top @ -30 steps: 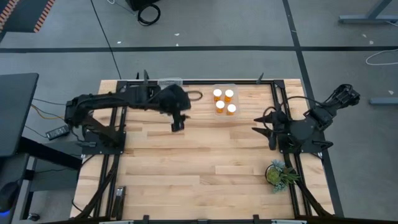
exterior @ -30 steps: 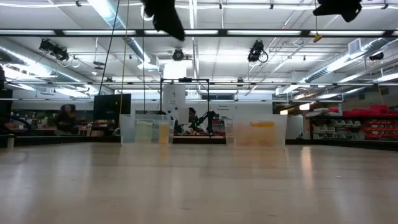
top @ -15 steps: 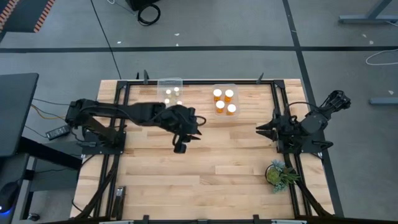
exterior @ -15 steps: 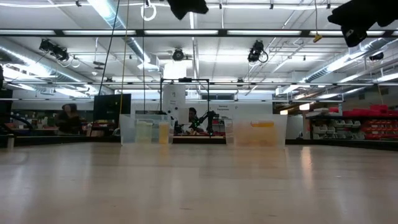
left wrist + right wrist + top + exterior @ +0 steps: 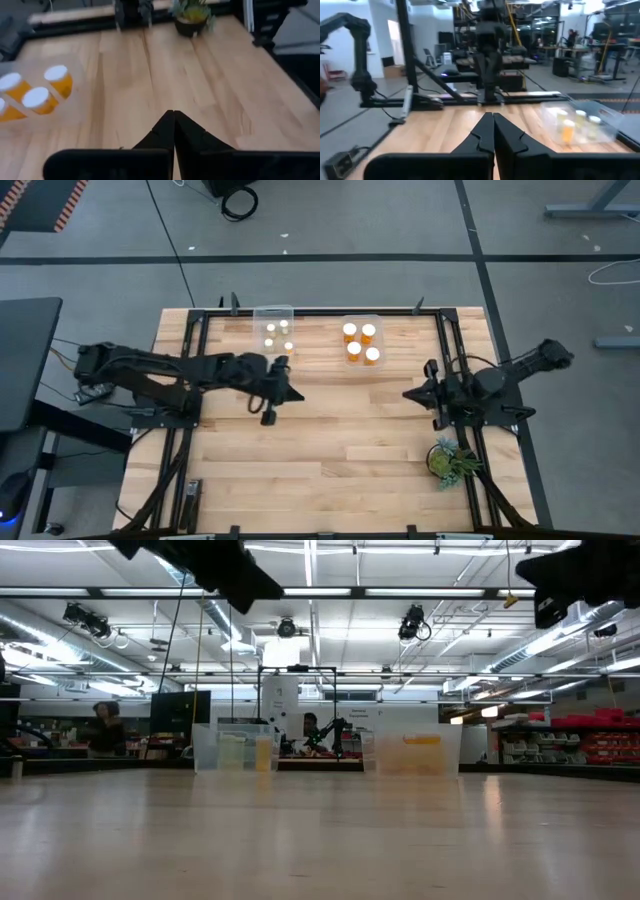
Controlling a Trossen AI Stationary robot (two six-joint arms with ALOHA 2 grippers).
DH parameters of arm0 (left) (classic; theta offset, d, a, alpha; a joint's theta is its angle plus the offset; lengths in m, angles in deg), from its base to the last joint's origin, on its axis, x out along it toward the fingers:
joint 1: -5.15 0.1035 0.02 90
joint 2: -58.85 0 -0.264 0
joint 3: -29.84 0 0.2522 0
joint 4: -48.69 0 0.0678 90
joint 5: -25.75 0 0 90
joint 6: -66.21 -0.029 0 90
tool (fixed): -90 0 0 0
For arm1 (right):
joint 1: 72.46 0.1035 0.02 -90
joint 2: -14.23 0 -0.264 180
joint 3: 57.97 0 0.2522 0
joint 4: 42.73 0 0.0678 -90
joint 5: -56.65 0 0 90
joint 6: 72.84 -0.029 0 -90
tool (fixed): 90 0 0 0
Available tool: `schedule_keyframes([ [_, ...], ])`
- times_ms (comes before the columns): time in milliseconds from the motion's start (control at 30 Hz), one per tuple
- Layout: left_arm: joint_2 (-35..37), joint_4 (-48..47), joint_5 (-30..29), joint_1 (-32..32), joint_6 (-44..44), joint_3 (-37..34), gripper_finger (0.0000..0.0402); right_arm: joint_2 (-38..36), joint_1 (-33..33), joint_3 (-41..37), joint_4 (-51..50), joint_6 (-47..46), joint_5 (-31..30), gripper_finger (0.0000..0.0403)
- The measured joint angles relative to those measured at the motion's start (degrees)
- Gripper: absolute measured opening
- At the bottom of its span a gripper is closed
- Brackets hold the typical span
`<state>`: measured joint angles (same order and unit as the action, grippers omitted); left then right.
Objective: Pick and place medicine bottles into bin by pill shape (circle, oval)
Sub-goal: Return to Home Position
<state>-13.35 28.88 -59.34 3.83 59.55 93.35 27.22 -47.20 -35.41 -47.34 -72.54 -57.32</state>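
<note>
Medicine bottles [image 5: 354, 350] are sitting in two clear bins at the far edge of the table [image 5: 330, 450]. The high view is giving the count: three pale bottles [image 5: 270, 330] and an orange one in the left bin [image 5: 274, 309] and four orange bottles [image 5: 369, 332] in the right bin [image 5: 361, 318]. That view is also placing the left gripper [image 5: 267, 417] over bare wood on the near side of the left bin. The right gripper [image 5: 409, 393] is hanging near the table's right side, well apart from both bins, with a potted plant [image 5: 450, 458] close to that arm's base. From above, the fingers are too small to read, so the wrist views are supplying that. The left wrist view is showing the left gripper's two dark fingers pressed together into a point and carrying nothing, with four orange bottles off to one side. The right wrist view is showing the right gripper likewise closed and empty. A bin is sitting beyond it, its bottles smeared through the clear wall, and which bin it is cannot be told. The low view is cutting both arms off at its upper edge, leaving only dark shapes. The bins are appearing there as hazy boxes far across the wood, their contents merging into yellow and orange patches. A person [image 5: 102, 727] is standing deep in the room behind.
</note>
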Motion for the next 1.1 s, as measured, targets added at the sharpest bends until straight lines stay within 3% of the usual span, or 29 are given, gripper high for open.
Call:
schedule_keyframes([
  [200, 9.20, 7.23, 0.01, -0.07, 0.42, -8.27, 0.0004, -0.10, -13.70, -1.25, 0.33, -3.63, 13.89, 0.0006],
  [400, 16.71, 14.47, -0.11, -0.13, 1.55, -16.67, 0.0008, -0.11, -24.10, -1.25, 0.23, -4.80, 21.85, 0.0005],
  [600, 23.44, 17.86, -1.64, -0.13, 3.31, -24.99, 0.0005, -0.14, -27.45, -1.86, -0.17, -4.14, 22.34, 0.0005],
  [1100, 39.35, 26.05, -5.30, -0.13, 4.61, -42.16, 0.0003, -0.41, -27.50, -6.89, 1.35, -4.38, 20.20, 0.0005],
])
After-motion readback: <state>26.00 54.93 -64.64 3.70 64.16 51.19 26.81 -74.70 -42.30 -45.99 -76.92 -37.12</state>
